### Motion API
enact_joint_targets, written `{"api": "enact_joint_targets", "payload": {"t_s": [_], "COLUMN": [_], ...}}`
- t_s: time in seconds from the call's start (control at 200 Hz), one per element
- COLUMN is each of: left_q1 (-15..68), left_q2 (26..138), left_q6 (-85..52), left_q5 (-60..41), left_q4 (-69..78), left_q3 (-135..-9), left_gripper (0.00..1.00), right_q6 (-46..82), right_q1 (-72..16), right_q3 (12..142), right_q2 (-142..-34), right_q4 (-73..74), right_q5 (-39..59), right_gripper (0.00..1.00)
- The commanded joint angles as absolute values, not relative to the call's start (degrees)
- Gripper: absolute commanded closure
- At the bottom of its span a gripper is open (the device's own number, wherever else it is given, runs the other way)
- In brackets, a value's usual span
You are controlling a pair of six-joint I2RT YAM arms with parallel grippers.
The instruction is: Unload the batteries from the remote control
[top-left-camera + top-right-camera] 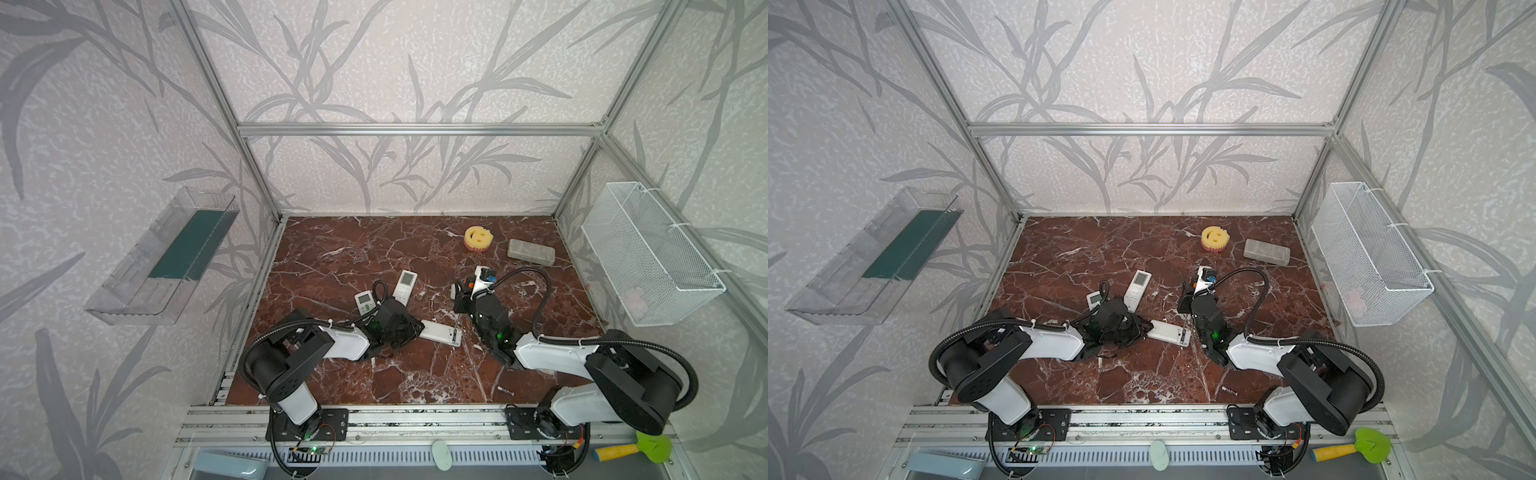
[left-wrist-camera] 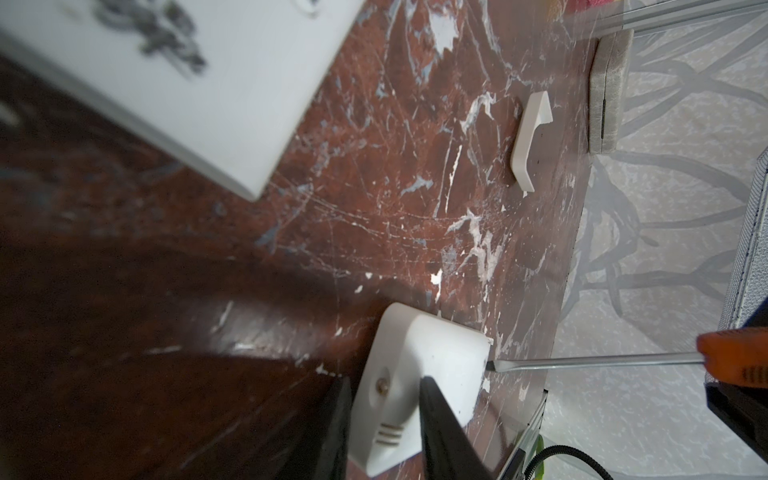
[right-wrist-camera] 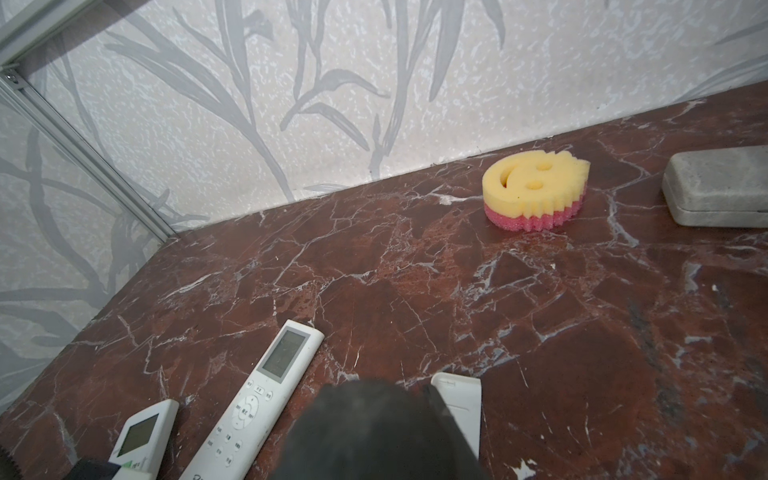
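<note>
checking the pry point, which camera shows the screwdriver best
The left wrist view: the screwdriver shows some orange handle, its whole shaft and the flat tip at the edge of the white remote. In both top views only some of the handle and a thin sliver of shaft show. The right wrist view misses it.

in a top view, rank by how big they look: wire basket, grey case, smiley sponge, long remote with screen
1. wire basket, though wall-mounted nearer the camera
2. grey case
3. smiley sponge and long remote look about alike; not ranked
</note>
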State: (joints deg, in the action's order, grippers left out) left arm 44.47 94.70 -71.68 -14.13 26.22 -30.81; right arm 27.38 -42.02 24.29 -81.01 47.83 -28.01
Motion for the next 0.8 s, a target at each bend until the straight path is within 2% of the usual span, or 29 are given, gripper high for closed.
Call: {"api": "enact_joint_targets", "payload": {"t_s": [0.0,0.24,0.4,0.615,0.795], "left_q1": [44.6,44.6,44.5,44.4,44.3], "left_q2": [97.4,97.6,97.5,97.5,97.2], "left_q6": [-71.4,-71.5,-71.6,-71.6,-71.6], "left_q5": [-13.7,-13.7,-13.6,-13.6,-13.5], "left_q4": [13.2,13.2,13.2,13.3,12.9], "left_q3": [-28.0,-28.0,-27.7,-27.4,-27.4], "left_gripper": [0.68,0.68,0.68,0.68,0.68], "right_q6": [26.9,24.8,18.7,15.2,12.2], "right_q1": [-42.6,-43.9,-46.7,-48.2,-49.1], "right_q3": [24.8,23.1,21.0,13.7,12.5], "right_q2": [-81.6,-81.6,-82.0,-85.6,-90.8], "right_q4": [50.4,49.5,49.9,61.6,69.6], "right_q5": [-28.4,-28.9,-29.0,-28.1,-26.6], "right_gripper": [1.0,1.0,1.0,1.0,1.0]}}
